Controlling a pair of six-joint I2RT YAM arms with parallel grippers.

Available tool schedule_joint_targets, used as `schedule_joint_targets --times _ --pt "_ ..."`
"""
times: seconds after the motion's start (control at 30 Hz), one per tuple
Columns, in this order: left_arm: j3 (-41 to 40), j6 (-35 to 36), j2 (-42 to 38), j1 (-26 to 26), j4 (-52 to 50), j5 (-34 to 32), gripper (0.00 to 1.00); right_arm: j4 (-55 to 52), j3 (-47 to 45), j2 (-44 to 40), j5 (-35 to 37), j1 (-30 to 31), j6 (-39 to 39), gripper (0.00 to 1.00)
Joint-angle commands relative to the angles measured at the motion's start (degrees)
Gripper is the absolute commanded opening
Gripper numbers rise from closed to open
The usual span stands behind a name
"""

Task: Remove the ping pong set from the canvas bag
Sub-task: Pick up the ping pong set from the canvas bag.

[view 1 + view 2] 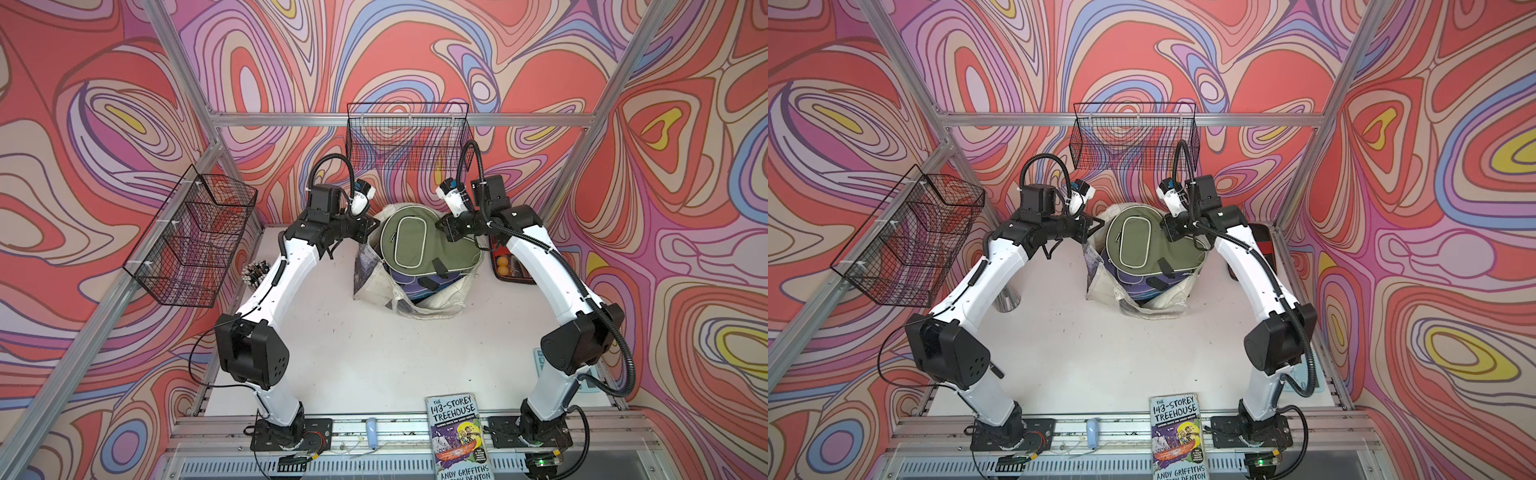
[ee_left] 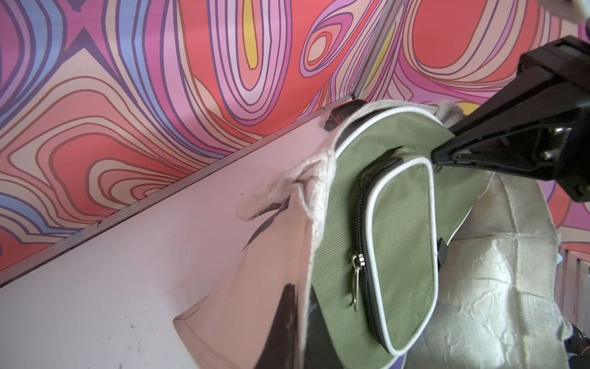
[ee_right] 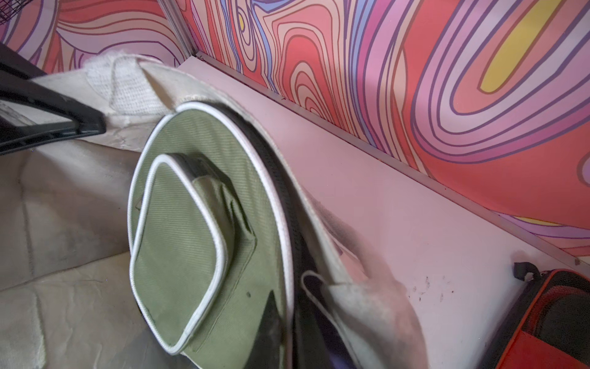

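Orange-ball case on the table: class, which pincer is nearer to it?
Right. The right pincer is at the olive cover, on the canvas bag's side facing the case; the left pincer is at the bag's opposite edge.

Our left arm [image 1: 286,270] and right arm [image 1: 540,262] rise from the near edge, elbows bowed outward and forearms angling inward. Our left pincer [image 1: 372,227] and right pincer [image 1: 442,230] point toward each other, apart, both with jaws closed.
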Motion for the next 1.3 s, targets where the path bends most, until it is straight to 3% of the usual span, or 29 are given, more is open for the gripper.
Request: schedule_joint_targets --times 0.0,0.3,0.63,0.77,0.9,1.27 --pt "3.03 0.52 -3.11 0.26 0.47 -1.49 0.00 3.36 2.92 -4.85 3.65 -0.82 0.71 0.00" --pt "2.54 1.57 -3.91 0.40 -0.40 -3.36 0.00 2.59 3.46 -4.84 4.38 -0.79 1.22 0.00" --pt "2.08 1.31 -3.99 1.91 -0.44 -5.77 0.00 -2.16 10.67 -8.81 7.04 -0.81 2.09 0.00" --pt "2.13 1.54 -3.86 1.93 -0.29 -5.53 0.00 -4.21 11.53 -12.18 12.17 -0.84 3.64 0.00" --pt "1.86 1.53 -3.91 1.95 0.03 -5.19 0.00 -6.49 10.83 -15.51 22.31 -0.89 6.72 0.00" --pt "0.60 2.01 -4.43 1.93 0.67 -4.86 0.00 -10.98 0.48 -27.57 40.65 -2.37 15.91 0.00"
